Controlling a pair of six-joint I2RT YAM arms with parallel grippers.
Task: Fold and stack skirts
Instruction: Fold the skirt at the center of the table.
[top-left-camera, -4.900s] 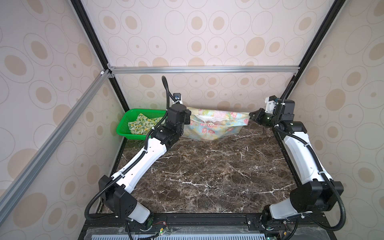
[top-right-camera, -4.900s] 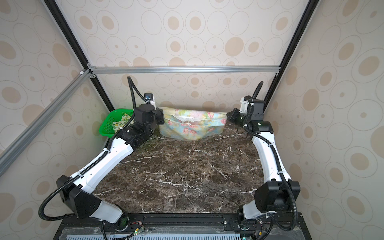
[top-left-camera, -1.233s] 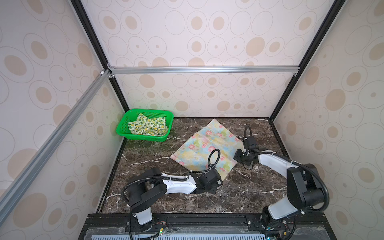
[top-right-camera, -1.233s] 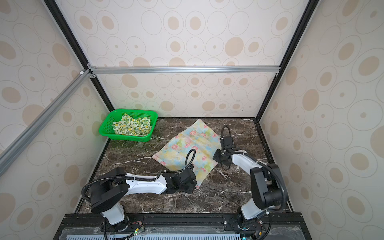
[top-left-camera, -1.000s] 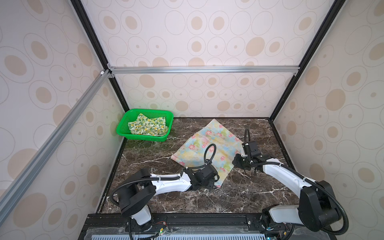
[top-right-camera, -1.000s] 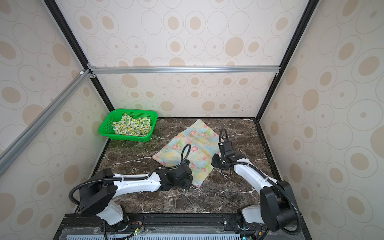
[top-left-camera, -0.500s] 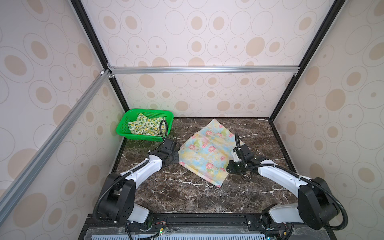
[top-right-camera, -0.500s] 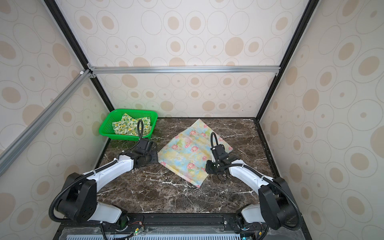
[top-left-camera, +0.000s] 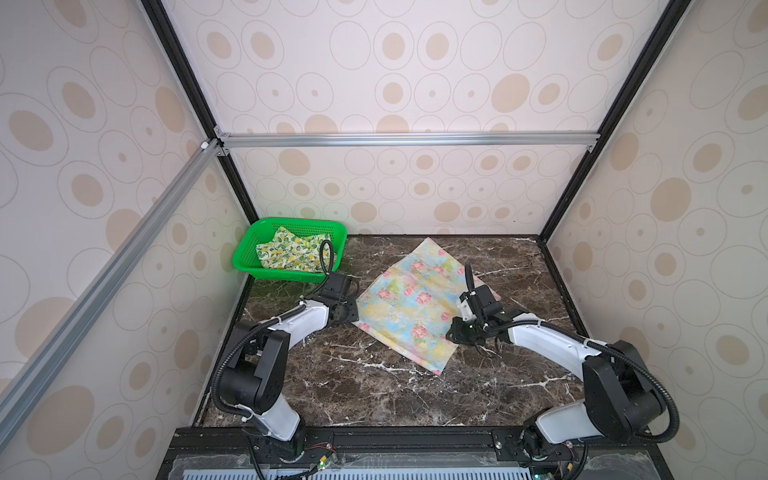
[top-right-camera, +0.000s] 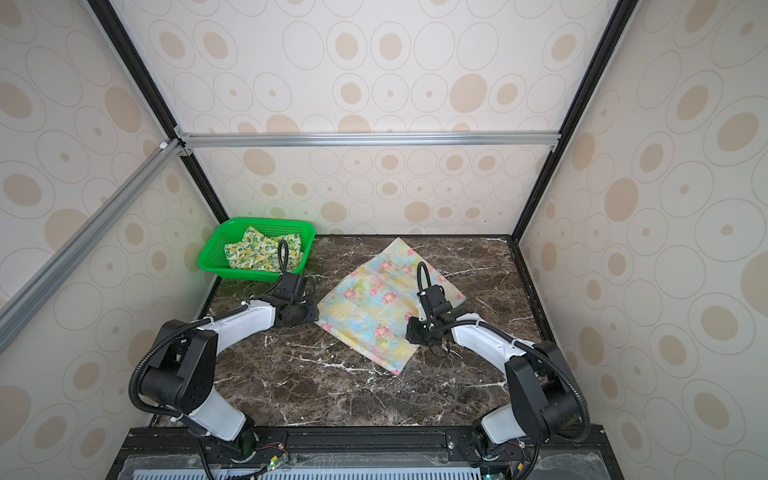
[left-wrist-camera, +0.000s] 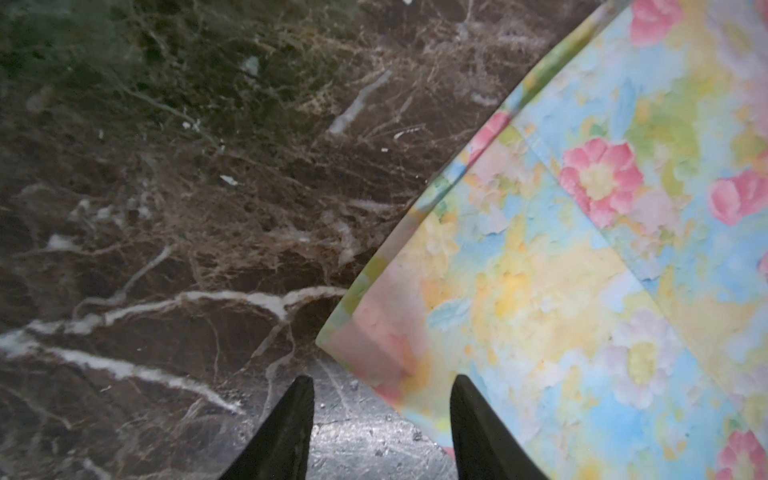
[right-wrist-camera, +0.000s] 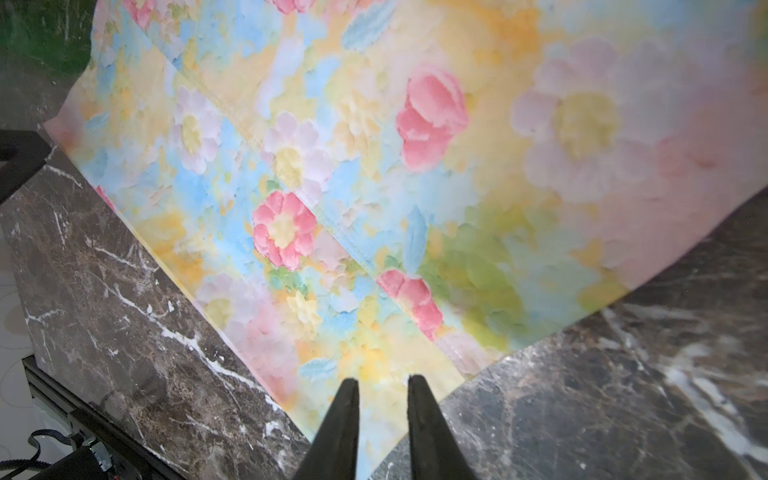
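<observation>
The pastel floral skirt (top-left-camera: 411, 303) lies spread flat on the marble table, seen in both top views (top-right-camera: 374, 307). My left gripper (left-wrist-camera: 381, 378) is open at its left corner (top-left-camera: 354, 321). One finger is over the cloth (left-wrist-camera: 582, 291) and the other over bare marble. My right gripper (right-wrist-camera: 383, 379) sits low at the skirt's right edge (top-left-camera: 452, 333). Its jaws stand a narrow gap apart with flat cloth (right-wrist-camera: 332, 187) showing between them. The lemon-print skirt (top-left-camera: 291, 253) lies bunched in the green basket.
The green perforated basket (top-left-camera: 245, 266) stands at the back left corner, just behind my left arm. Patterned walls and black frame posts close in the table (top-left-camera: 374, 395) on three sides. A black rail runs along the front edge.
My left arm has swung from the skirt's front corner round to its left corner. The skirt was held up in the air earlier and now lies flat on the table. My right gripper slid along the skirt's right edge.
</observation>
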